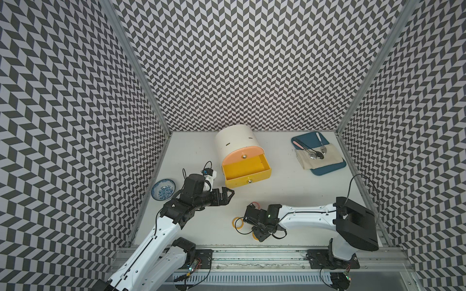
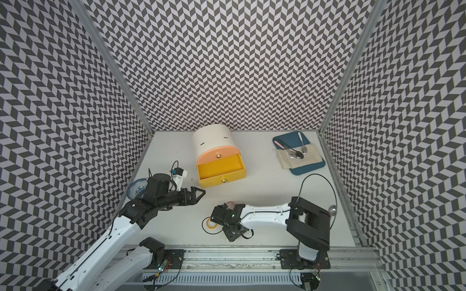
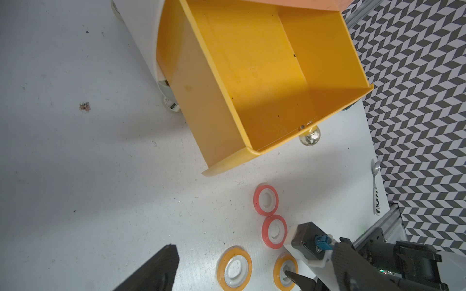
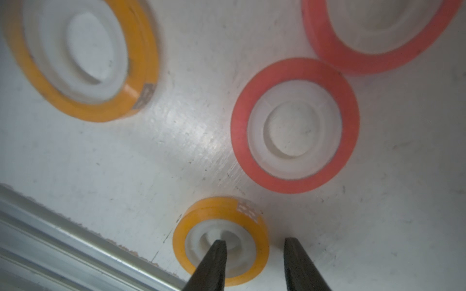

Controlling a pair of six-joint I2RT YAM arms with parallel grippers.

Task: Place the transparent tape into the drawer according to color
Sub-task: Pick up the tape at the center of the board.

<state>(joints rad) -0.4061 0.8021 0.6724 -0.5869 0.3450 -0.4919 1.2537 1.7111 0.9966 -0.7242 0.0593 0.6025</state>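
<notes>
White tabletop filled the scene, enclosed by chevron-patterned walls. A cream round-topped cabinet stood toward the back, with its peach drawer shut and the yellow drawer beneath it pulled out. Well apart to the cabinet's right, a blue tray carried a folded cloth and some spoons. A blue-patterned bowl sat near the left wall. The left gripper hovered just in front of the open drawer's left corner, fingers spread wide and holding nothing. The right gripper was low over the table near its front edge. Its fingers were partly apart: one tip sat inside the white core of a yellow tape roll, the other just outside the rim with a gap showing, so nothing was clamped. The rolls in view lay on the table in front of the drawer. A second yellow roll lay near the first, and one red-pink roll touched another red-pink roll.
</notes>
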